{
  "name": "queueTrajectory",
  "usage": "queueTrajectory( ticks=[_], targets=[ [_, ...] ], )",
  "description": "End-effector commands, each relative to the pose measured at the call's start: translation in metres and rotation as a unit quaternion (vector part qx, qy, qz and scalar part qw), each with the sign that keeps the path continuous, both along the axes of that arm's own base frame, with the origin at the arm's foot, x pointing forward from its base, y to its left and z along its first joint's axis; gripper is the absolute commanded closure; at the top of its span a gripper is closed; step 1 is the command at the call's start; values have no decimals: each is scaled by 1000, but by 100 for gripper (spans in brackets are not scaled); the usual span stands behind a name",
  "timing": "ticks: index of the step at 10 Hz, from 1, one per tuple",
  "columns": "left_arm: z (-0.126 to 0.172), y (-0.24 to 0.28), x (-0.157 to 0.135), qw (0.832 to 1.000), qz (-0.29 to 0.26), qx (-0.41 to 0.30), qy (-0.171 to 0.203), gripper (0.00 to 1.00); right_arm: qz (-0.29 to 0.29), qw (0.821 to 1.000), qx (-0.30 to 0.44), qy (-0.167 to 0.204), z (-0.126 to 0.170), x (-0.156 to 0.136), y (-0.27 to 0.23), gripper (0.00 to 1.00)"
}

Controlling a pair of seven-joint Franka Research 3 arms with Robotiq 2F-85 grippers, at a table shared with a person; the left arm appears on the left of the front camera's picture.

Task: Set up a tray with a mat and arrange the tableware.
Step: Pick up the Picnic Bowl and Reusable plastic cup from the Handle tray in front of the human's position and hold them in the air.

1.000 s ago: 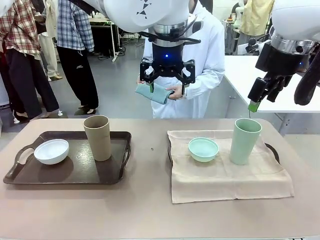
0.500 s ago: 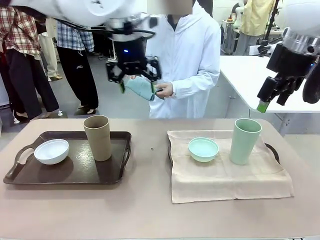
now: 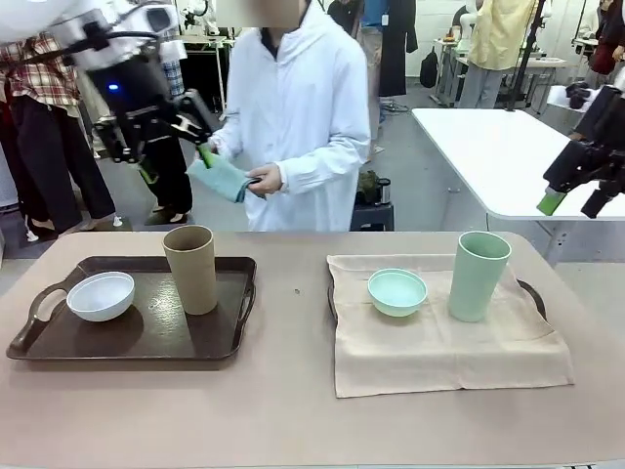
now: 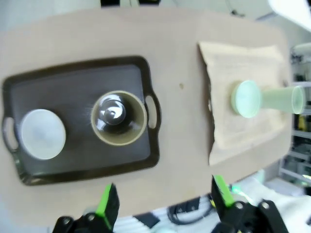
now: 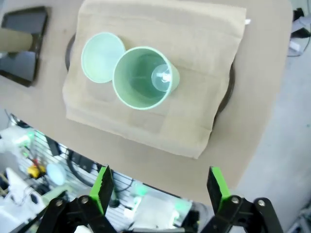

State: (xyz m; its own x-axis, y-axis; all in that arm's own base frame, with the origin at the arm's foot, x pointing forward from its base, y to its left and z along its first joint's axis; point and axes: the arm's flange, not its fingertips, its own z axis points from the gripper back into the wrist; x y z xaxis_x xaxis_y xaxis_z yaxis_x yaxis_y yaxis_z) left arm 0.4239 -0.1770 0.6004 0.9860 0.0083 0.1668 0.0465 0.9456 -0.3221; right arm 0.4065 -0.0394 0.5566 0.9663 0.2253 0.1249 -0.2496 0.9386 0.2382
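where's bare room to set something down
Free: the tabletop strip between brown tray and mat, the table's near edge, and the mat's near half. Crowded: the tray's left and right, with white bowl and tan cup; the mat's far half, with mint bowl and mint cup.

The left gripper (image 3: pixel 176 164) is blurred in the front view, and one of its fingers covers an edge of the teal cloth (image 3: pixel 223 179) in the person's hand (image 3: pixel 264 180). Under the right gripper (image 5: pixel 159 187), the mat (image 5: pixel 194 97) hides almost the whole tray (image 5: pixel 232 77). Farther off, the tan-brown cup (image 5: pixel 17 40) is cut by the picture's edge.
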Motion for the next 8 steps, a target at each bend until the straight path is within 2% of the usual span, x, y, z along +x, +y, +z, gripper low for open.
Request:
queueTrajectory(
  ticks=[1, 5, 8],
  targets=[
    [-16, 50, -3, 998, 8, -54, 18, 0, -43, 997, 63, 2, -3, -2, -20, 0],
    [-40, 159, -4, 987, 62, -136, 62, 0, -80, 983, 167, 14, -26, -24, -73, 0],
    [-61, 209, -9, 976, 75, -195, 66, 0, -98, 972, 211, 21, -47, -35, -101, 0]
  ],
)
